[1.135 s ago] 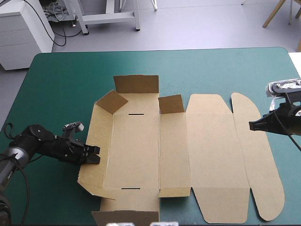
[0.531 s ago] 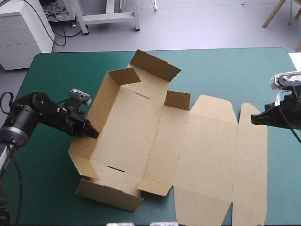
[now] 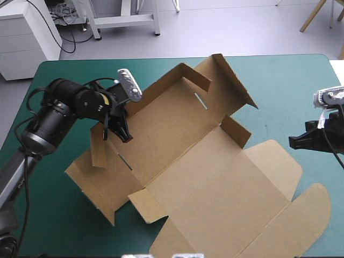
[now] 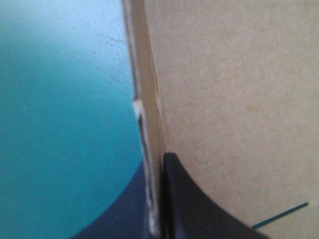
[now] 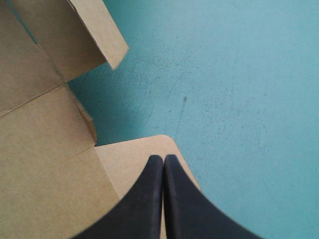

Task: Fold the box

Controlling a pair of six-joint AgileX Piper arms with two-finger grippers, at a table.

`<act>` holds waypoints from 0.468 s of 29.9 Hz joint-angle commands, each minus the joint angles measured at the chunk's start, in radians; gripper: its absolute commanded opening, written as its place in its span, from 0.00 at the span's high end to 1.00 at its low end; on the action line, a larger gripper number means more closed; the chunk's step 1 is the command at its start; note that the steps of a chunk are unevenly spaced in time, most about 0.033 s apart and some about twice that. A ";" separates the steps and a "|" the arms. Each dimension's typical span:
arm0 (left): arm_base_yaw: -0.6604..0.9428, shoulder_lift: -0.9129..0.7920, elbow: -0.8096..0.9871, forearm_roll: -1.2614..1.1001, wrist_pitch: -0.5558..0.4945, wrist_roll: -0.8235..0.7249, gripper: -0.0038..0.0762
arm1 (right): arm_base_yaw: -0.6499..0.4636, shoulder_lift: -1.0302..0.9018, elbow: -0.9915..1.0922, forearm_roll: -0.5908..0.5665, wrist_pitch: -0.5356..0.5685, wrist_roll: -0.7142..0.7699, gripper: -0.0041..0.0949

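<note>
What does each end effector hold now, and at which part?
Left end effector: the box, by a side wall's edge. Right end effector: shut, holding nothing.

**Left tool clamped, right tool closed to a point**

My left arm (image 3: 37,134) climbs from the lower left corner of the frame toward the upper left. It bends at the wrist and turns my left tool (image 3: 120,134) down and to the right. Its black fingers (image 4: 199,214) press almost together, with a wall of the box (image 3: 188,161) pinched between them. My right arm (image 3: 328,141) enters at the right edge at mid-height and is held level. My right tool (image 3: 293,143) points left, its fingers meeting in one narrow arch.
</note>
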 commanded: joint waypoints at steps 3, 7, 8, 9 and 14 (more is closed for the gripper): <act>-0.186 -0.005 -0.039 0.264 -0.175 0.003 0.96 | -0.008 -0.011 -0.029 0.020 -0.048 -0.001 0.98; -0.285 -0.002 -0.014 0.406 -0.270 0.002 0.96 | -0.008 -0.011 -0.029 0.022 -0.057 -0.001 0.98; -0.308 -0.002 -0.011 0.446 -0.292 -0.008 0.96 | -0.008 -0.011 -0.029 0.022 -0.058 -0.001 0.98; -0.326 -0.002 -0.011 0.479 -0.313 -0.025 0.96 | -0.008 -0.011 -0.029 0.022 -0.064 -0.001 0.98; -0.380 -0.002 -0.011 0.566 -0.360 -0.051 0.96 | -0.008 -0.011 -0.029 0.024 -0.073 -0.001 0.98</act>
